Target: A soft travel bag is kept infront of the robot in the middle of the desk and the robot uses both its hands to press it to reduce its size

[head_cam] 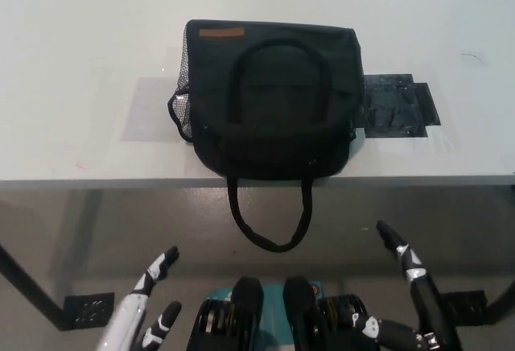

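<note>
A black soft travel bag (272,97) lies in the middle of the white desk (88,69), near its front edge. One carry handle (279,61) rests flat on top; the other handle loop (269,216) hangs down over the desk edge. A small brown label (220,33) sits at the bag's far left corner. My white left hand (145,307) is low at the bottom left, below the desk edge, open with fingers spread. My black right hand (410,291) is at the bottom right, also below the desk, open. Neither hand touches the bag.
A dark flat sheet (396,105) lies on the desk just right of the bag. A mesh side pocket (183,97) bulges on the bag's left. A black desk leg (32,291) runs along the floor at lower left.
</note>
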